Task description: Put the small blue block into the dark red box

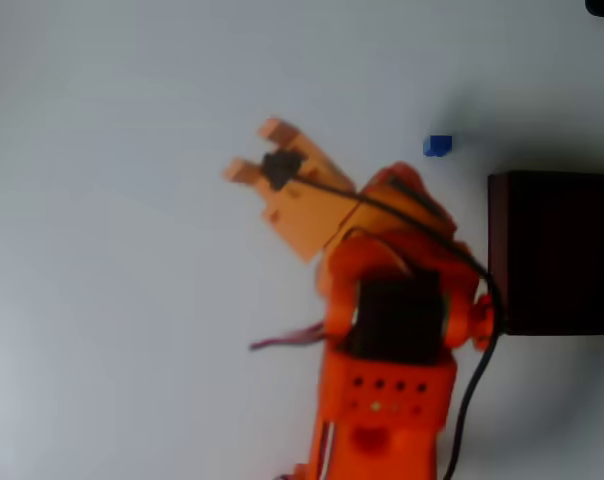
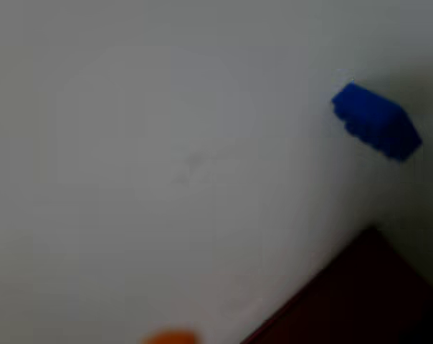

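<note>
In the overhead view the orange arm [image 1: 387, 350] rises from the bottom edge, its base lowest in the picture and its upper links reaching up and to the left; a black cable [image 1: 472, 370] runs along it and down past the base; at the far end of the arm sits the gripper [image 1: 254, 150], pale orange, pointing toward the upper left, its two fingertips standing apart with a bare gap of tabletop [image 1: 112, 260] showing between them and nothing held; the small blue block [image 1: 437, 146] lies on the tabletop well to the right of the gripper, at about the same height in the picture, apart from the fingers and untouched; just below and to the right of the block stands the dark red box [image 1: 557, 250], near the block but not touching it, its right part cut by the picture's edge; in the wrist view, which is blurred, the small blue block [image 2: 376, 120] shows at the upper right on the pale tabletop [image 2: 145, 179], a corner of the dark red box [image 2: 360, 294] comes in at the lower right, apart from the block, and a sliver of orange sits at the bottom edge
</note>
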{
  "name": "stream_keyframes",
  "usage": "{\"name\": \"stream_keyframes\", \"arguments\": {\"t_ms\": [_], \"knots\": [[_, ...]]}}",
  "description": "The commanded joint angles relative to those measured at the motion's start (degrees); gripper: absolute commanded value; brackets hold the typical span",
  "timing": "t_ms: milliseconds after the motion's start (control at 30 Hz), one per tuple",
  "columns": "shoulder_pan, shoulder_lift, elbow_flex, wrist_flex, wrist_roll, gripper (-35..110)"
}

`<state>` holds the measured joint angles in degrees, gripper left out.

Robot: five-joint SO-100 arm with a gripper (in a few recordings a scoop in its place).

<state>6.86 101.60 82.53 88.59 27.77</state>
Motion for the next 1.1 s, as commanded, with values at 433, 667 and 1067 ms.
{"name": "stream_keyframes", "arguments": {"t_ms": [433,667,1067], "knots": [[8.61,-21.45,-21.8,2.55,15.47,24],[11.95,-31.99,-36.21,10.9,29.27,25],[9.93,-47.72,-54.14,16.08,43.68,27]]}}
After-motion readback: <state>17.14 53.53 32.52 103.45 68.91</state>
